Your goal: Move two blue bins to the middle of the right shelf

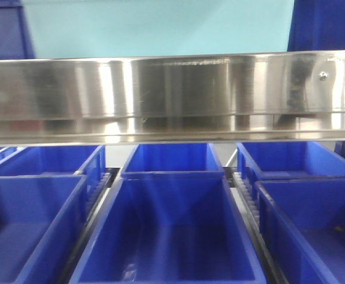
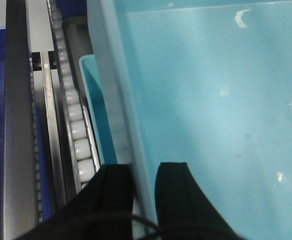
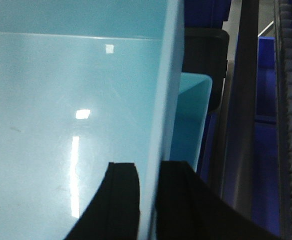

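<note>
Bin (image 2: 211,100), pale blue, is held between both arms. The left gripper (image 2: 143,172) is clamped on its left wall at 6 o'clock in the left wrist view. The right gripper (image 3: 148,170) is clamped on its right wall at 6 o'clock in the right wrist view. Each has one finger inside the wall and one outside.

A second rim (image 2: 91,100) of the same colour sits just outside the gripped wall, at 9 o'clock on the left and 3 o'clock on the right. It looks like a second bin nested underneath, though I cannot tell whether the fingers catch it too.

Risks, as I judge them:
- The grip is on thin walls only. If the arms drift apart or tilt unevenly, a wall could flex and slip free.
- If the lower bin is only resting in place, it could drop away.
- The underside could catch the beam (image 1: 172,97) or the rollers (image 2: 78,135) on the way in, which would twist the load.

Hard to make out:
- In the front view the beam fills the middle band.
- Neither arm shows in the front view, only a pale blue patch at 12 o'clock that is probably the bin.
- Dark bins (image 1: 172,236) fill the level at 6 o'clock.
- The bin's base, how firmly the fingers bite and the target shelf cannot be seen.
</note>
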You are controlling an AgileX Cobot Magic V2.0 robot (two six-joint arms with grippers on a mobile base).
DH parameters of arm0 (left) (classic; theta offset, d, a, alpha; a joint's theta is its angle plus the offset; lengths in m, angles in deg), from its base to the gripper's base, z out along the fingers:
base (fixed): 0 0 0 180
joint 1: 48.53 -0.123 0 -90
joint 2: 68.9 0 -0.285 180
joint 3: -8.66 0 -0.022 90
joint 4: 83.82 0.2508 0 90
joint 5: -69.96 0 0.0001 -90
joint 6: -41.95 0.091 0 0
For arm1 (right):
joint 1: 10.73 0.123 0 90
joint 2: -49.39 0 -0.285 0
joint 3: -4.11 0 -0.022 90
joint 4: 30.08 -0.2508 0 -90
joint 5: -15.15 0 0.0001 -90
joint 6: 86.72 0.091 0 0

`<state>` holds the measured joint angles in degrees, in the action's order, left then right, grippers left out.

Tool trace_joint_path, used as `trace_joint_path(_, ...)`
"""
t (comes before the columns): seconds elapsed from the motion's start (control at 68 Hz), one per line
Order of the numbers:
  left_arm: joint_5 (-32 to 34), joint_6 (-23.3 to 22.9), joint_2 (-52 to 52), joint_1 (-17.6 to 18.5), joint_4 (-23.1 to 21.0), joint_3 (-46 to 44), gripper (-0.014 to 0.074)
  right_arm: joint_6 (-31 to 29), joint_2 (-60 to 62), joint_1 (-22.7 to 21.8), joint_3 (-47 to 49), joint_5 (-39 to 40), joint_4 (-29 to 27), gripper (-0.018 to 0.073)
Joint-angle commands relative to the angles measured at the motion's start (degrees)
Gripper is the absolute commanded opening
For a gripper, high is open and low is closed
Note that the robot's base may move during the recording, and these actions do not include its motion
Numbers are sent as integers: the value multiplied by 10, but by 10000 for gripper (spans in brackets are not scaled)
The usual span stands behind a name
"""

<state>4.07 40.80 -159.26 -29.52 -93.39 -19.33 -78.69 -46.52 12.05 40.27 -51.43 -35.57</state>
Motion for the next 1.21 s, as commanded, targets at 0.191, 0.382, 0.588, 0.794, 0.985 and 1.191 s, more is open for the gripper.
trace_joint_path(0.191, 13, 11, 7, 0, -17, -7, -111, -12, 7, -2, 7, 28, -7, -151)
trace_joint_path(0.382, 13, 11, 7, 0, -17, -7, -111, -12, 7, -2, 7, 28, -7, -151)
trace_joint_path(0.588, 13, 11, 7, 0, -17, -7, -111, -12, 7, -2, 7, 28, -7, -151)
trace_joint_path(0.794, 13, 11, 7, 0, -17, -7, -111, -12, 7, -2, 7, 28, -7, -151)
trace_joint_path(0.985, 13, 11, 7, 0, -17, -7, -111, -12, 7, -2, 7, 28, -7, -151)
trace_joint_path(1.191, 13, 11, 7, 0, -17, -7, -111, -12, 7, -2, 7, 28, -7, -151)
